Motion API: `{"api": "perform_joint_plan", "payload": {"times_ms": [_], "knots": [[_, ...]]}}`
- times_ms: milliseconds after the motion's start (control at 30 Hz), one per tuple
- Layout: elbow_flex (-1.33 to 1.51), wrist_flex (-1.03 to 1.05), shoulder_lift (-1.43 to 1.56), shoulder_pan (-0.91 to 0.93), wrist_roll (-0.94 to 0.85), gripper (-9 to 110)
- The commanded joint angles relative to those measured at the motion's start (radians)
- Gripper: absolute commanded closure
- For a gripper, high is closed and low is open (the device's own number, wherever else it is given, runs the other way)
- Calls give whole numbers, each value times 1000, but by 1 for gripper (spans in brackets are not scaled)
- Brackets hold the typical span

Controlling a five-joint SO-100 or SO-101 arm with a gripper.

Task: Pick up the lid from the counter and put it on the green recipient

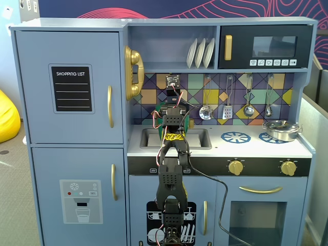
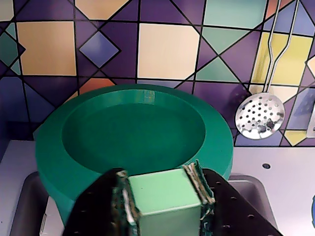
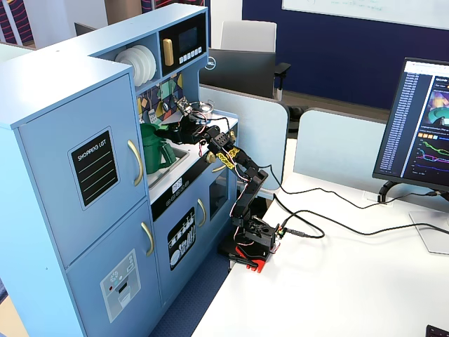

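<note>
My gripper is shut on the light green blocky knob of the lid. The lid's dark green round disc fills the wrist view in front of the tiled backsplash. In a fixed view the gripper is at the top of the tall green pot, which stands at the sink's left end and shows its lighter strap handle. I cannot tell whether the lid rests on the pot's rim. In the other fixed view the arm hides the gripper, and only green edges of the pot show.
The sink lies under and right of the gripper. A shiny silver pot sits on the right burner print. Utensils hang on the backsplash, and a slotted spoon is close on the right. A shelf with plates is overhead.
</note>
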Motion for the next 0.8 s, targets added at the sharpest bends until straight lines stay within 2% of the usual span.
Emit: {"api": "perform_joint_plan", "payload": {"times_ms": [0, 100, 300, 567, 767], "knots": [[-9, -26, 49, 2, 6, 81], [-37, -67, 35, 12, 20, 72], [-17, -37, 137, 0, 0, 73], [327, 163, 563, -3, -31, 77], [664, 405, 870, 18, -29, 81]]}}
